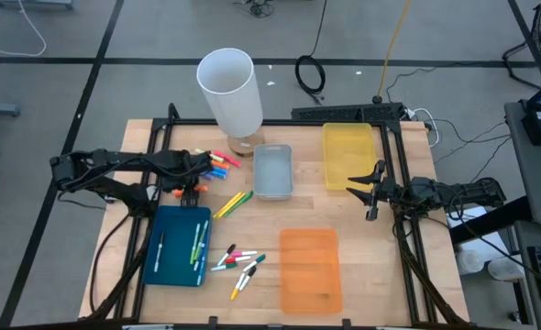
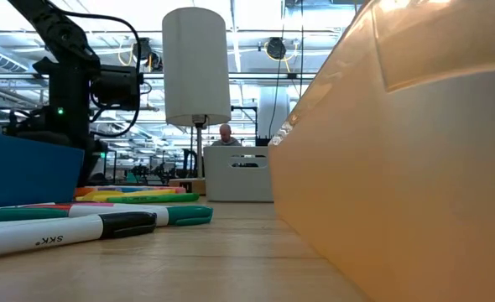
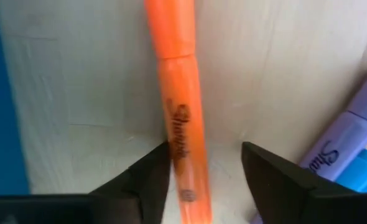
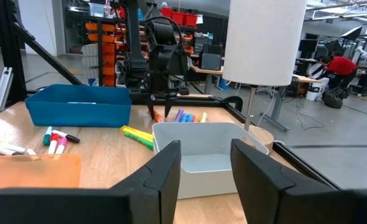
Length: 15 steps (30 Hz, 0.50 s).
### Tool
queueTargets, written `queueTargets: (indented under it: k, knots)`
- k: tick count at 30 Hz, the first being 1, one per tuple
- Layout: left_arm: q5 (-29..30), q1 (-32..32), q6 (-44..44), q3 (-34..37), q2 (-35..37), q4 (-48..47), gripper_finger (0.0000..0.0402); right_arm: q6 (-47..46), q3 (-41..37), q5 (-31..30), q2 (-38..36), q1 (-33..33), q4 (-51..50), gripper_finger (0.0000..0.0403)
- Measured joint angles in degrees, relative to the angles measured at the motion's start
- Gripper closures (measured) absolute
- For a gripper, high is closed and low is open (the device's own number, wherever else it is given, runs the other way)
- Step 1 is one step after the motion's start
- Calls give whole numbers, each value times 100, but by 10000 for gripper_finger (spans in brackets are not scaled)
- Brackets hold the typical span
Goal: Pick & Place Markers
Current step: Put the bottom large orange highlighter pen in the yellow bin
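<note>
High view: I see the left gripper [image 1: 190,188] low over the worktop [image 1: 362,266], just above the blue tray [image 1: 177,246], at the edge of the marker cluster [image 1: 221,163] beside the tall white cylinder [image 1: 228,89]. Three markers lie inside the blue tray; a yellow and green pair [image 1: 233,203] sits between that tray and the grey tray [image 1: 273,170]; a loose bunch of white-bodied markers [image 1: 238,262] lies left of the orange tray [image 1: 311,269]. The right gripper [image 1: 369,193] hangs below the yellow tray [image 1: 347,154], jaws apart, holding nothing. Low view: white-bodied markers [image 2: 71,225] lie nearest, the left arm [image 2: 71,75] stands over the blue tray [image 2: 25,172], the orange tray wall [image 2: 398,159] fills the right. Left wrist view: jaws apart on either side of an orange marker [image 3: 178,106] lying on the wood; I cannot tell whether they touch it. A purple marker [image 3: 339,146] lies just beside. Right wrist view: jaws parted, facing the grey tray [image 4: 202,158]; a person in red [image 4: 340,67] bends in the room behind.
</note>
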State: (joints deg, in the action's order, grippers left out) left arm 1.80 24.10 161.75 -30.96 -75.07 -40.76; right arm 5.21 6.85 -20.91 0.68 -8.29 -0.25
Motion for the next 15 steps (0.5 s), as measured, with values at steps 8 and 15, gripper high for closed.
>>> queueTargets:
  k: [8, 15]
  knots:
    - [-102, -18, -207, -4, -4, -43, 345, 0, 0, 0, 0, 2, 0, 275]
    - [158, -300, -313, -290, -12, -186, 345, 2, 0, 2, -2, 1, 2, 275]
